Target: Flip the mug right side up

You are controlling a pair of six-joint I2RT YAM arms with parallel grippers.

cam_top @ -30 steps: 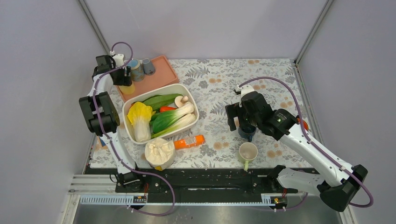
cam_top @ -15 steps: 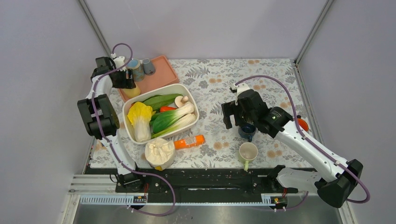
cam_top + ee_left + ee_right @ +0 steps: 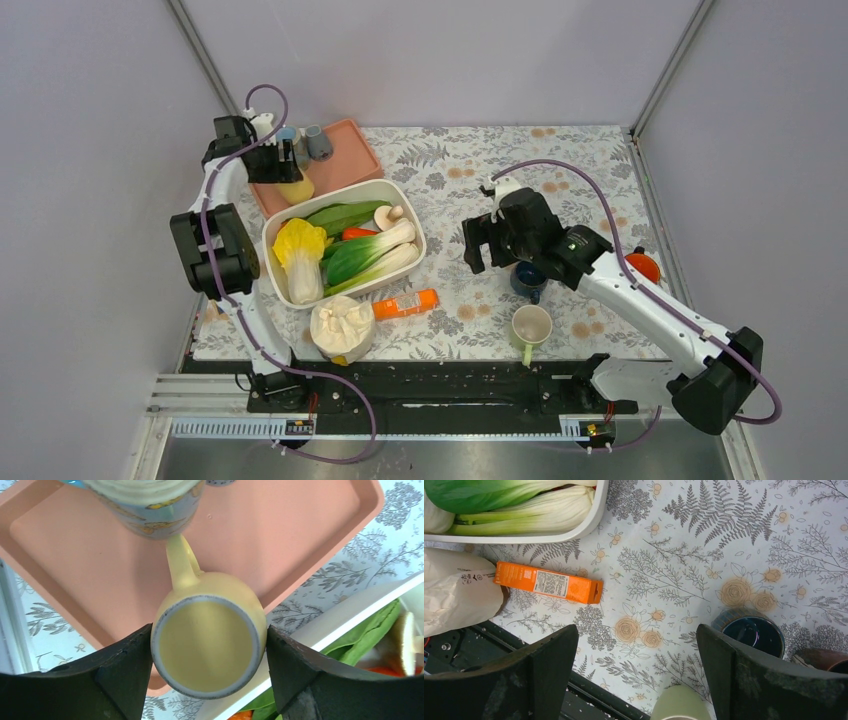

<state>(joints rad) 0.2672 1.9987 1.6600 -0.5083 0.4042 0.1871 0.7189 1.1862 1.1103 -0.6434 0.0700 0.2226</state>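
That yellow mug is bottom-up over the edge of the pink tray, left gripper pinching its sides, right gripper wide and empty; looks like slick, chippable ceramic, so squeeze the body.

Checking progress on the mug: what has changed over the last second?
The left hand, closed on the yellow mug, carried it rightward further over the pink tray. The right hand, open, swung left, away from the dark blue mug. The green mug, orange box and bin stayed put.
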